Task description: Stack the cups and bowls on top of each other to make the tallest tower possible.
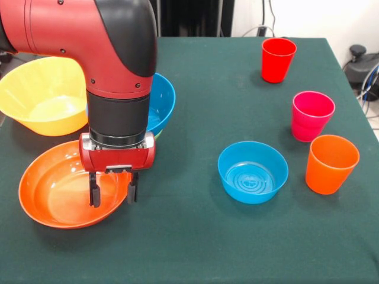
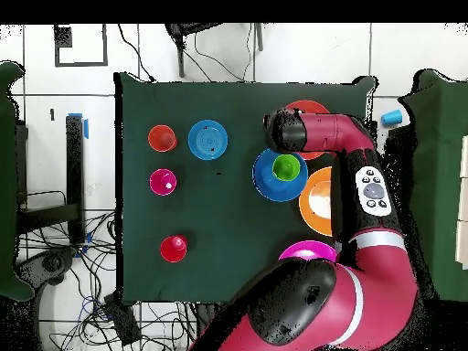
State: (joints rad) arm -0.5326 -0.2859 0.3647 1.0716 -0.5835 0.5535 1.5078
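Front view: every cup and bowl in sight stands upright, mouth up, its axis vertical. Three cups stand on the right part of the green table [image 1: 195,248], well apart from the tool: a red cup [image 1: 278,59] farthest back, a magenta-pink cup [image 1: 311,115] nearer, an orange cup [image 1: 331,163] nearest. Four bowls show. The small translucent blue bowl [image 1: 253,171] with a ringed bottom sits just left of the orange cup. On the left are the big yellow-orange bowl [image 1: 44,94], the wide blue bowl [image 1: 161,102], partly hidden behind the arm, and the shallow orange-red bowl [image 1: 56,192]. The tool [image 1: 112,193] hangs over the right side of the orange-red bowl, its two dark fingers [image 1: 94,194] pointing down and spread apart with nothing between them. Whether the tips touch the bowl cannot be told.

Overhead view: the three cups form a column at the left, orange [image 2: 162,138], magenta-pink [image 2: 164,181], red [image 2: 174,248], with the translucent blue bowl [image 2: 208,140] just beside the orange one. A small green bowl [image 2: 287,167] sits inside the wide blue bowl [image 2: 268,183]. The yellow-orange bowl [image 2: 315,196] lies right of it, partly under the arm. A sliver of the big pink bowl [image 2: 306,249] shows at the arm's lower edge. The arm's end covers the orange-red bowl [image 2: 302,109], and the tool itself is hidden.
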